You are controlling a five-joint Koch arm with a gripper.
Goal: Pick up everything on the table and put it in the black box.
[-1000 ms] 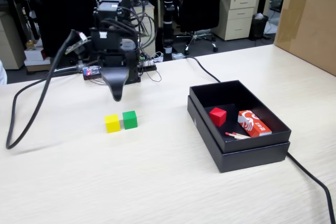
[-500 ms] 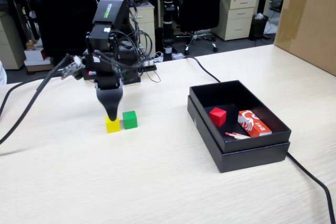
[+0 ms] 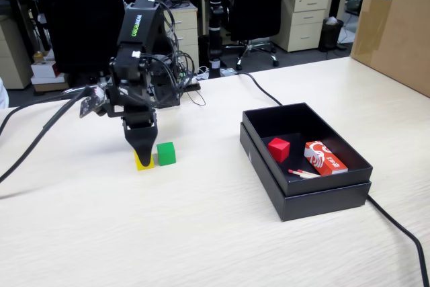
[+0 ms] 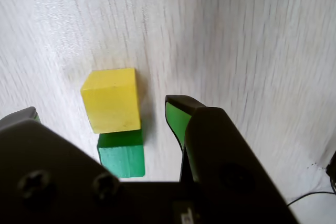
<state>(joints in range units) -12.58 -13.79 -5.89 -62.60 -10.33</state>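
Observation:
On the table [image 3: 201,233] a yellow cube [image 3: 139,162] and a green cube [image 3: 166,153] sit side by side, with a small gap between them. My gripper [image 3: 144,156] points down over the yellow cube and hides part of it in the fixed view. In the wrist view the gripper [image 4: 102,113] is open, and the yellow cube [image 4: 111,99] lies between its jaws with a gap on both sides, the green cube beside it outside the grasp. The red cube [image 3: 278,149] lies inside the black box [image 3: 306,193] at the right.
The box also holds a red-and-white packet [image 3: 324,157] and thin matchsticks [image 3: 302,173]. A brown carton [image 3: 396,25] stands at the far right. One black cable [image 3: 403,233] runs past the box's right corner, another [image 3: 33,146] trails left of the arm.
The gripper has come down from above the two cubes and shifted slightly left; it is now over the yellow cube, still above table level. The cubes have not moved.

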